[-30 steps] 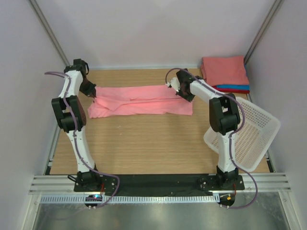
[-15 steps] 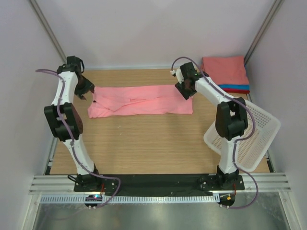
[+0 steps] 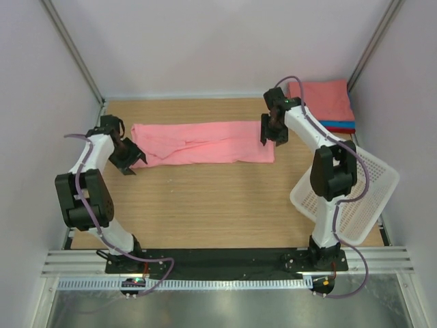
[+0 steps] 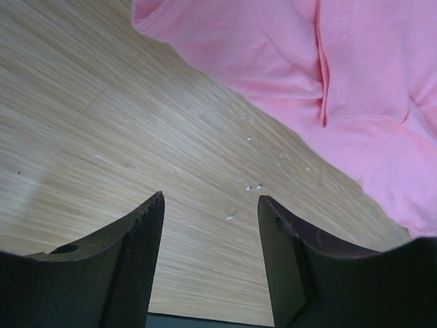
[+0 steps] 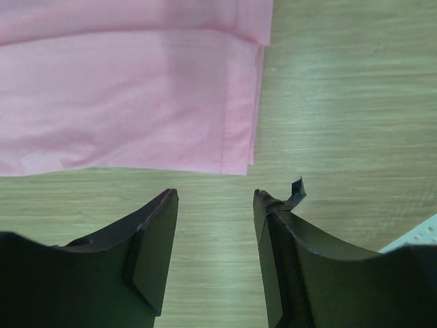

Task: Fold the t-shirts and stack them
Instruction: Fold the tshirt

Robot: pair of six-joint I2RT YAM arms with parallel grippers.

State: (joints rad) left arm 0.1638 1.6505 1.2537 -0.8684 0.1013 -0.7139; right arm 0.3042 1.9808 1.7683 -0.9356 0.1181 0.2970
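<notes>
Salmon-pink t-shirt (image 3: pixel 201 142): lies as a long, lengthwise-folded strip across the far half of the wooden table (image 3: pixel 205 205). Left gripper (image 4: pixel 208 205): jaws spread, empty, over bare wood just beside the strip's left end. Right gripper (image 5: pixel 215 198): jaws spread, empty, just off its right end. Stack of folded t-shirts (image 3: pixel 319 101): far right corner, white mesh basket (image 3: pixel 369 184) nearer along that side. Step, by judgement: crosswise fold pending. The next move calls for pinching the strip at both ends, one gripper at each.

One t-shirt (image 3: pixel 205 142), one stack (image 3: pixel 321 101), one basket (image 3: pixel 365 188)
</notes>
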